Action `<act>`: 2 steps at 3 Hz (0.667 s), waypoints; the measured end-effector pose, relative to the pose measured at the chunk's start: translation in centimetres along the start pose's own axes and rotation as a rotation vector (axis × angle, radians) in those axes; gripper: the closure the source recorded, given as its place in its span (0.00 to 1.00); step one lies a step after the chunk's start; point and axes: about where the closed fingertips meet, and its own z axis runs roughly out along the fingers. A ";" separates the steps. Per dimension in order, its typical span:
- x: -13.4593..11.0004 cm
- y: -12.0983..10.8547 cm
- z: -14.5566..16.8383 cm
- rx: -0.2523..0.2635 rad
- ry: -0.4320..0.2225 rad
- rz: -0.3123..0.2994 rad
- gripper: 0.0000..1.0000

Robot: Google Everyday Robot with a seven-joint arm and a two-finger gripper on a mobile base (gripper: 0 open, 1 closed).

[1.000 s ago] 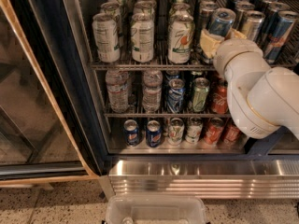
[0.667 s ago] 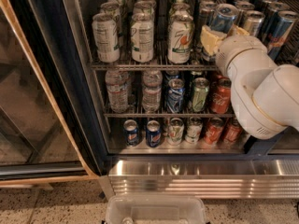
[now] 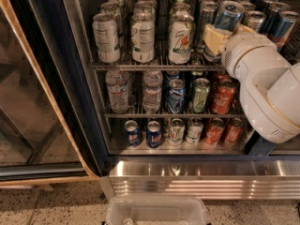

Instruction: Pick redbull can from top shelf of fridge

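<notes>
The fridge (image 3: 201, 179) stands open, and its top shelf (image 3: 140, 65) is a wire rack full of cans. At the right of that shelf my gripper (image 3: 216, 40), with pale yellowish fingers (image 3: 212, 35), is shut on a redbull can (image 3: 229, 14). The blue-and-silver can is tilted and stands higher than its neighbours. More redbull cans (image 3: 283, 27) stand behind and to the right. My white arm (image 3: 269, 88) covers the right side of the shelves.
7up cans (image 3: 181, 40) and pale cans (image 3: 106, 36) fill the left of the top shelf. Bottles (image 3: 117, 90) and a Coca-Cola can (image 3: 223, 96) sit on the middle rack, short cans (image 3: 153, 133) on the lowest. The glass door (image 3: 33, 102) is open at left. A clear bin (image 3: 157, 212) is at the bottom.
The gripper and the held redbull can have shifted slightly right and up, and the can tilts more. The arm has drawn a little to the right.
</notes>
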 end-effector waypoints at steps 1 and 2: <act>0.1 0.5 -0.9 -0.025 0.027 0.003 1.00; 0.4 1.1 -1.6 -0.045 0.064 0.006 1.00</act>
